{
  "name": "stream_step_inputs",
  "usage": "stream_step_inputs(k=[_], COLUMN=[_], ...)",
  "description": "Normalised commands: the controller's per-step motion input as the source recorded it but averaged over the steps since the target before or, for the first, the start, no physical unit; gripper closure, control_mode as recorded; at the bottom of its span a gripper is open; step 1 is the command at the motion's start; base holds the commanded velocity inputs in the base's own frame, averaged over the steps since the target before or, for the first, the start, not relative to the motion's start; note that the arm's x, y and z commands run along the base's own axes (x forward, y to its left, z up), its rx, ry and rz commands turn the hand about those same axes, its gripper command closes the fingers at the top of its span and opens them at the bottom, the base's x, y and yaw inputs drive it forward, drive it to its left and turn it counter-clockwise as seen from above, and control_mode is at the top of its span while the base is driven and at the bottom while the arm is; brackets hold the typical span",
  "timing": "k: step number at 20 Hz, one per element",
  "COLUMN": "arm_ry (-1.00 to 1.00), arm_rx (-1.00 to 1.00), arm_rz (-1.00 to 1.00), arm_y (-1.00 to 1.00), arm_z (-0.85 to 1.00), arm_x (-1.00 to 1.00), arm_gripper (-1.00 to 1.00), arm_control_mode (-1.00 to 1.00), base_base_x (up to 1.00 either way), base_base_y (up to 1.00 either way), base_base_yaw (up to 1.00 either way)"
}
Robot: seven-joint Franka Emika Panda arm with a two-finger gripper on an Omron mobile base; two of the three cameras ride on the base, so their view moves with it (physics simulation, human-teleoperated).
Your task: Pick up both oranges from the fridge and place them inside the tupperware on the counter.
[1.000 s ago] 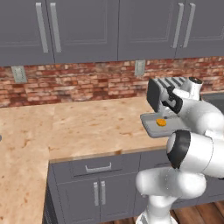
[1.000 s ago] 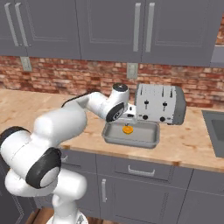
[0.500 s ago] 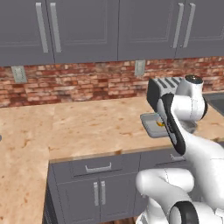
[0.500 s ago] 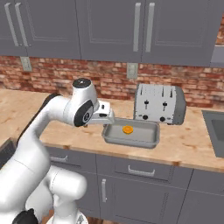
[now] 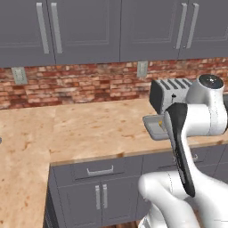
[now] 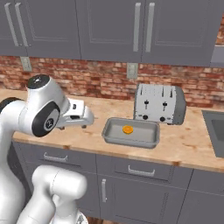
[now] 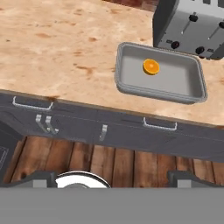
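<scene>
One orange [image 6: 127, 129] in tupperware [image 6: 114, 138] by toaster [image 6: 158, 104]; gripper [image 6: 86, 118] open.

In the left base view the arm covers most of the tupperware [image 5: 153, 126], just its left end pokes out, and the toaster [image 5: 167, 91] is half blocked too. The hand view crops the toaster's top at the edge. Gripper [image 6: 87, 119] fingers are spread wide apart.
</scene>
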Motion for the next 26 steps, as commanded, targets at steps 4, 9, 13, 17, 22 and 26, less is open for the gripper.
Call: stream_step_inputs(k=[4, 9, 13, 17, 22, 26], arm_ry=[0.0, 0.01, 0.0, 0.0, 0.0, 0.0], arm_rx=[-0.02, -0.01, 0.0, 0.0, 0.0, 0.0], arm_rz=[0.02, 0.01, 0.0, 0.0, 0.0, 0.0], arm_y=[0.44, 0.21, 0.0, 0.0, 0.0, 0.0], arm_z=[0.44, 0.02, 0.0, 0.0, 0.0, 0.0], arm_x=[-0.51, -0.15, 0.0, 0.0, 0.0, 0.0], arm_gripper=[-1.0, -1.0, -1.0, -1.0, -1.0, -1.0], arm_control_mode=[-1.0, 1.0, 1.0, 1.0, 1.0, 1.0], base_base_x=[0.0, -0.39, -0.85, -0.33, -0.01, 0.0], base_base_y=[0.0, 0.06, -0.41, -0.99, -1.0, -1.0], base_base_yaw=[0.0, 0.0, 0.0, 0.0, 0.0, 0.0])
